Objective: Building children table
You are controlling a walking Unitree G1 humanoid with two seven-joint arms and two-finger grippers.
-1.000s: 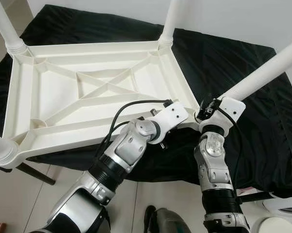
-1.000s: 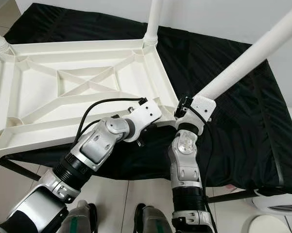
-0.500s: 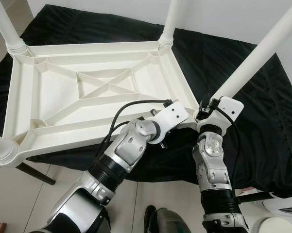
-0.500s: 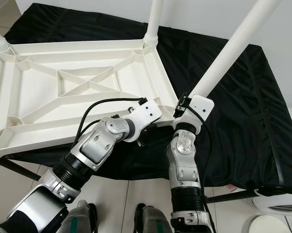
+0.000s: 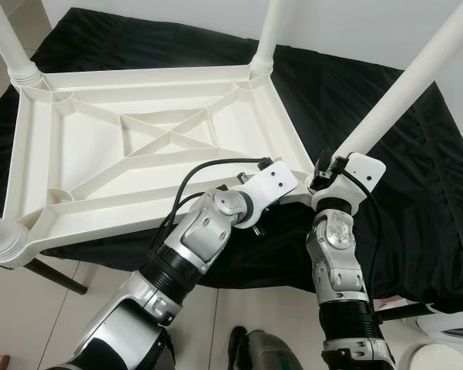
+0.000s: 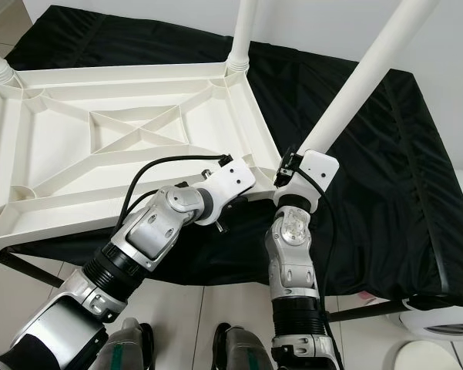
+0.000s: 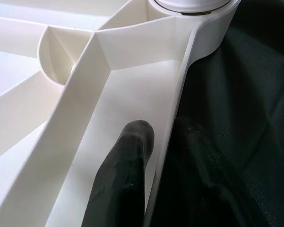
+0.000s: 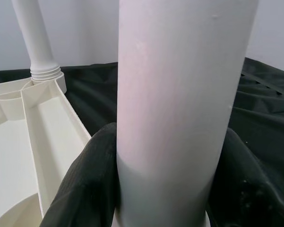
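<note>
A white plastic children's table (image 5: pixel 139 158) lies upside down on a black cloth (image 5: pixel 400 223). My right gripper (image 8: pixel 170 161) is shut on a white table leg (image 5: pixel 400 85), one black finger (image 8: pixel 85 179) on each side of it. The leg's foot stands at the table's near right corner and the leg leans up and to the right. My left gripper (image 7: pixel 163 142) is shut on the table's rim (image 7: pixel 179 104) just beside that corner socket (image 7: pixel 193 9). One finger (image 7: pixel 127 175) is inside the rim and the other is outside, over the cloth.
Three more legs stand in the far left (image 5: pixel 8 38), far right (image 5: pixel 266 35) and near left (image 5: pixel 0 239) corners. The cloth-covered surface ends just in front of my arms, with tiled floor (image 5: pixel 31 316) below. A white object (image 5: pixel 447 331) sits at lower right.
The leg in my right gripper has swung from a flat lean to the right toward upright. My left gripper stays on the rim.
</note>
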